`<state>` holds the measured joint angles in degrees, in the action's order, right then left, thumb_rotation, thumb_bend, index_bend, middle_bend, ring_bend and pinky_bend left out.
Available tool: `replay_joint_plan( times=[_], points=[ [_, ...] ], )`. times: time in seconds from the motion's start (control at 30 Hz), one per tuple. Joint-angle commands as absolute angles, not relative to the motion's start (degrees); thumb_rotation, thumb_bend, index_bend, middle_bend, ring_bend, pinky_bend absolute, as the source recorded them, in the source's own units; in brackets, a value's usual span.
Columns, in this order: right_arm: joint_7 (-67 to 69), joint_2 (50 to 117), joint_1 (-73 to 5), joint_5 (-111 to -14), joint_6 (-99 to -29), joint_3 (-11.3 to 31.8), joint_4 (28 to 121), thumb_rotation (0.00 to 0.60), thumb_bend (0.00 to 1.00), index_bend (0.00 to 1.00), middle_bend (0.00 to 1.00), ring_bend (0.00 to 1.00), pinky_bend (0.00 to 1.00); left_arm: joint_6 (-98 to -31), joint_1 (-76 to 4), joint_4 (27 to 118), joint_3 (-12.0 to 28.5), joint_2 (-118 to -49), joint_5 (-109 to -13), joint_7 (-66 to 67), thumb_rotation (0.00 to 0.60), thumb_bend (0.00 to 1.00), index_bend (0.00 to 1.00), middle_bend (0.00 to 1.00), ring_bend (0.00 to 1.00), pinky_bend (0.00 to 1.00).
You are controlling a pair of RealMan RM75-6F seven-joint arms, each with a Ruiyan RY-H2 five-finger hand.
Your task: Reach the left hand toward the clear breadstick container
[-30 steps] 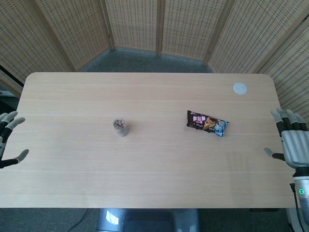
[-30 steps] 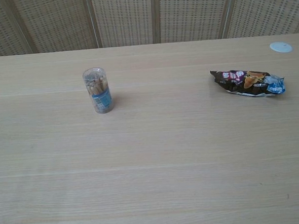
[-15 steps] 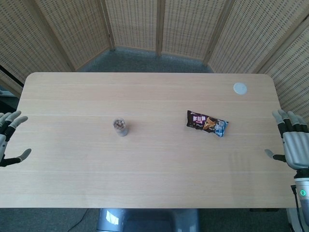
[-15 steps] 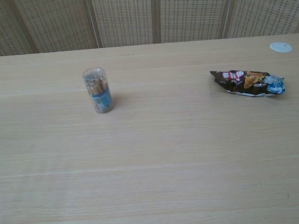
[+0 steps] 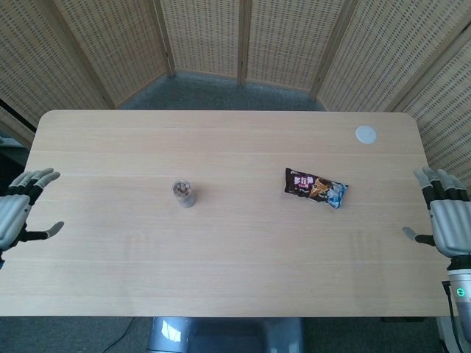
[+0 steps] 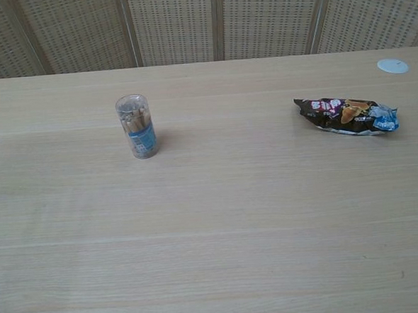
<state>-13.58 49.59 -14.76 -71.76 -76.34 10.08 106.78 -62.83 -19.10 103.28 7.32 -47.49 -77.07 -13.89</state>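
One clear breadstick container [image 6: 137,125] is seen standing upright on the table [image 5: 235,279], left of centre, with breadsticks and a blue label visible inside. Well apart from it, at the table's left edge, the left hand [image 5: 16,217] is held with fingers [image 5: 40,179] spread and nothing grasped. At the right edge the right hand [image 5: 446,220] is likewise spread and empty, with a dark snack packet [image 6: 346,115] and a small white disc [image 6: 392,66] lying on that side.

Clear breadstick container [image 6: 137,126] upright, mid-left.
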Motion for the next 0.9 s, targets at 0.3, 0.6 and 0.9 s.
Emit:
replay_joint_plan(
  times=[0.3,0.6,0.9],
  points=[
    [-12.7,47.1,-12.6,-71.4,-78.6,9.8,108.8,0.6,0.0,0.0,0.0,0.0,0.0,-44.4,-33.3,88.8,11.5,-64.7,-71.9,-25.1,0.6,0.3,0.0,0.0,0.0,0.0],
    [-10.7,45.0,-10.6,-71.2,-80.5,9.6,109.2,0.6,0.0,0.0,0.0,0.0,0.0,-37.1,-40.4,78.0,13.6,-77.9,-68.0,-28.7,0.6,0.3,0.0,0.0,0.0,0.0],
    [-8.4,42.1,-9.1,-70.0,-80.9,9.9,111.3,0.6,0.0,0.0,0.0,0.0,0.0,-33.3,-43.5,65.2,15.1,-90.7,-67.3,-37.1,0.6,0.3,0.0,0.0,0.0,0.0]
  ],
)
